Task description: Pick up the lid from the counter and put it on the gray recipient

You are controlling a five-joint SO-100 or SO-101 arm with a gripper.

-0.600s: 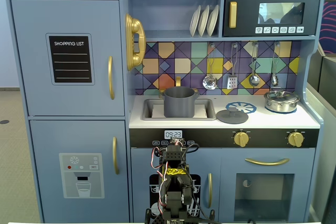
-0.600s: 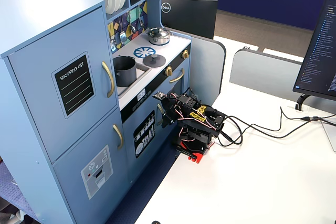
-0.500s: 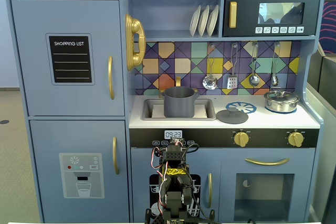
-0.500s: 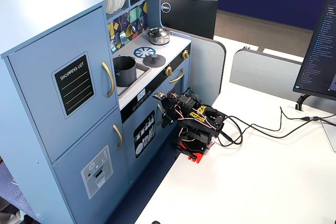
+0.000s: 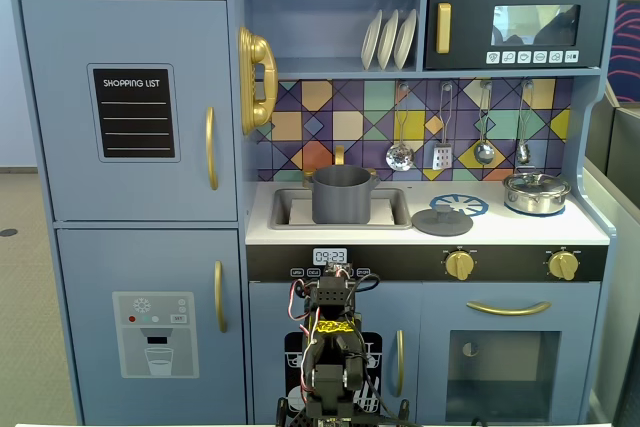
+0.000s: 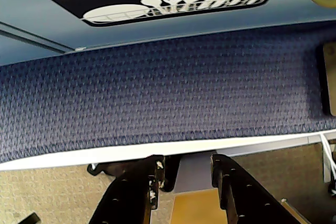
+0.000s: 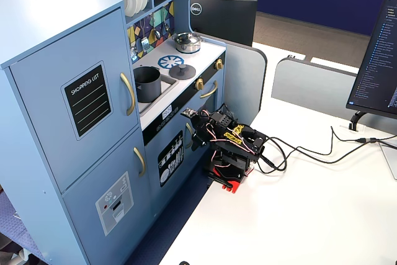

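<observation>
The dark gray lid lies flat on the white counter, just right of the sink and partly over the blue burner. The gray pot stands uncovered in the sink basin. Both also show in a fixed view: the lid and the pot. My arm is folded low in front of the kitchen's lower doors, well below the counter. My gripper points down at the blue carpet, its jaws a little apart and empty. It also shows in a fixed view.
A shiny silver pot with its lid stands at the counter's right end. Utensils hang above the counter. The desk carries cables and a monitor. Gold door handles stick out near the arm.
</observation>
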